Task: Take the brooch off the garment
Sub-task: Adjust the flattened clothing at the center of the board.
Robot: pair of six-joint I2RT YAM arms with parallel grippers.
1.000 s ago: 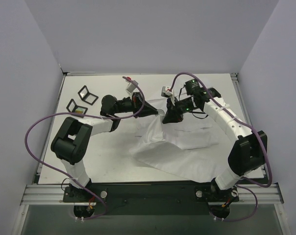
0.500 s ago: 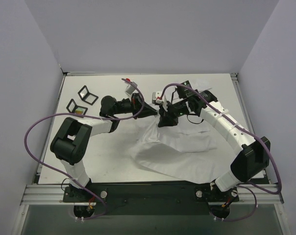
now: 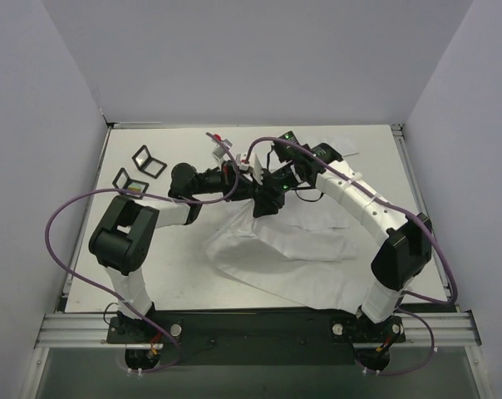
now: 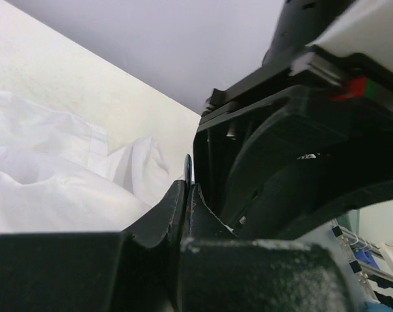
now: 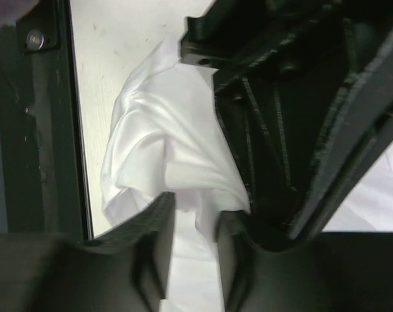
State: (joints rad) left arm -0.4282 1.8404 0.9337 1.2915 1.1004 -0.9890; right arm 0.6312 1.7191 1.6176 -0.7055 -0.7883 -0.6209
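Garment [image 3: 301,258] bunched up at its far edge.
It lies spread from the centre of the table [image 3: 168,249] toward 5 o'clock. Beyond, the right gripper [image 5: 196,214] opens at a bunched fold of it. The left gripper [image 4: 185,195] sits at its 9 o'clock, fingers pressed together, contents unclear. Brooch can't be made out.

White table [image 3: 151,253] in play: the garment [image 3: 309,258] lies crumpled on it from centre out to five o'clock. Up at ten o'clock, a small black-framed square [image 3: 149,160] and a second black-framed square [image 3: 130,180], well apart from the cloth.
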